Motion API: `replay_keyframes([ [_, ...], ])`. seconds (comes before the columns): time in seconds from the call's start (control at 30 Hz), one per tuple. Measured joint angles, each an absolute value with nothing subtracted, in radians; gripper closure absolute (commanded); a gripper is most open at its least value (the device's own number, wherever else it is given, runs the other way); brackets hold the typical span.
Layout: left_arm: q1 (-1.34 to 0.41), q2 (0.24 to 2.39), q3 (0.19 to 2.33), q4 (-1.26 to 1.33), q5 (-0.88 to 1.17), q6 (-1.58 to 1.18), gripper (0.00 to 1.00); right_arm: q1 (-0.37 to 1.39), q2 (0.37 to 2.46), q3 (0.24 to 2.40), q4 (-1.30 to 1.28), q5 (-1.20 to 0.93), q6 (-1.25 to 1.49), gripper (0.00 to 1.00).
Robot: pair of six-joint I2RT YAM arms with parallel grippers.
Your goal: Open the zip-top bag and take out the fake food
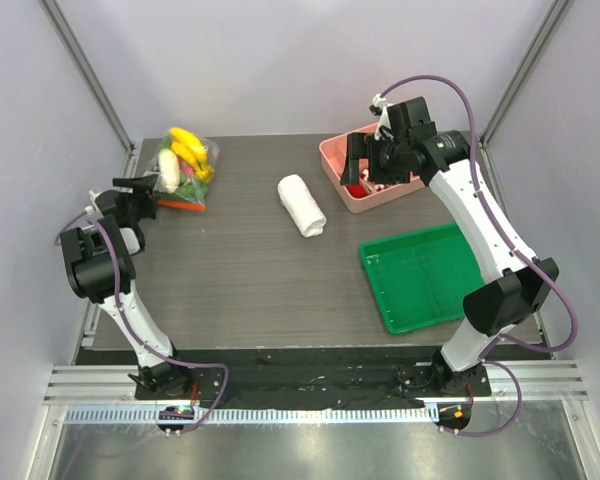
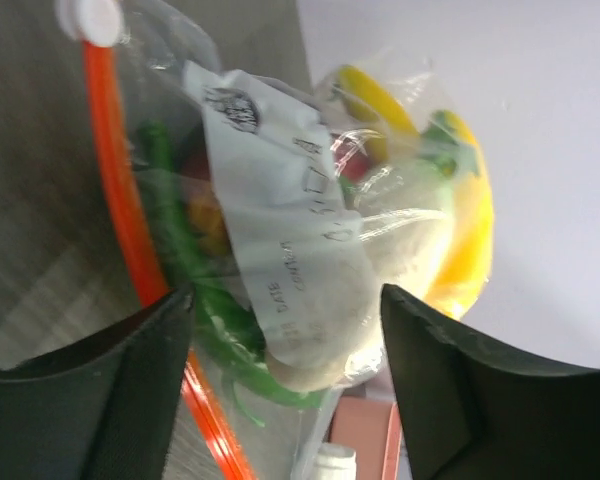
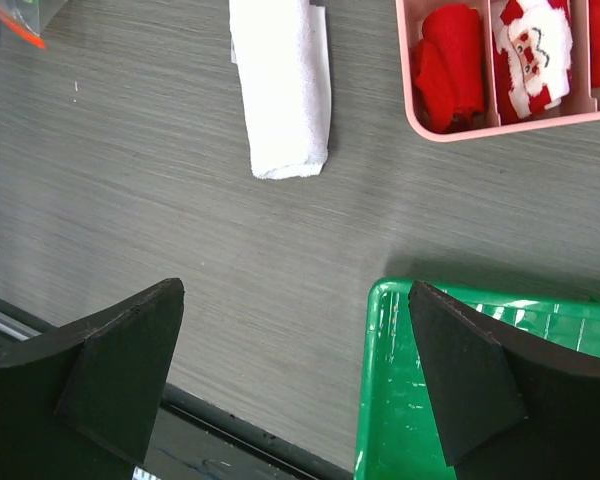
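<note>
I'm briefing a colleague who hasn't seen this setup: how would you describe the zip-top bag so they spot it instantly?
On the dark table, look to the far left corner, just ahead of the left claw. There lies the zip-top bag, clear crinkly plastic stuffed with toy produce. Unlike the rolled white towel, it is see-through, with an orange-red zip strip along its near edge.

zip-top bag (image 1: 185, 168): 1 | fake food (image 1: 187, 146) inside it: maybe 5 pieces, the plastic hides some | rolled white towel (image 1: 301, 205): 1 | pink divided tray (image 1: 332, 172): 1 | small red-and-white pieces (image 3: 450, 65) in it: 3 | green tray (image 1: 425, 280): 1
</note>
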State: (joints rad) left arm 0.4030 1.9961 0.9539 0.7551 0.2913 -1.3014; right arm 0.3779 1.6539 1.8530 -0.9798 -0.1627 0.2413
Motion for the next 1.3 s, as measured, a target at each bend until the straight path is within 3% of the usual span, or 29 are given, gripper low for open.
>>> replay_keyframes([
  [0.13,0.416,1.965,0.964,0.738,0.346,-1.267,0.08,0.373,1.660,1.857,-0.986,-0.171,0.238,0.00],
  [0.43,0.461,1.741,0.870,0.625,0.359,-1.149,0.02,0.362,1.665,1.857,-0.987,-0.216,0.238,0.00],
  [0.77,0.467,2.097,1.005,0.841,0.446,-1.265,0.01,0.342,1.669,1.855,-0.987,-0.231,0.238,0.00],
  [0.97,0.433,2.233,1.148,0.989,0.490,-1.354,0.22,0.338,1.661,1.841,-0.987,-0.231,0.238,0.00],
  [1.07,0.414,2.292,1.211,1.049,0.511,-1.399,0.48,0.338,1.657,1.830,-0.987,-0.235,0.240,0.00],
  [1.1,0.409,2.305,1.225,1.065,0.515,-1.415,0.62,0.338,1.656,1.827,-0.987,-0.238,0.241,0.00],
  [1.27,0.399,2.312,1.245,1.126,0.544,-1.459,1.00,0.338,1.653,1.812,-0.983,-0.258,0.243,0.00],
  [1.3,0.399,2.308,1.244,1.126,0.551,-1.458,1.00,0.338,1.653,1.808,-0.979,-0.264,0.244,0.00],
])
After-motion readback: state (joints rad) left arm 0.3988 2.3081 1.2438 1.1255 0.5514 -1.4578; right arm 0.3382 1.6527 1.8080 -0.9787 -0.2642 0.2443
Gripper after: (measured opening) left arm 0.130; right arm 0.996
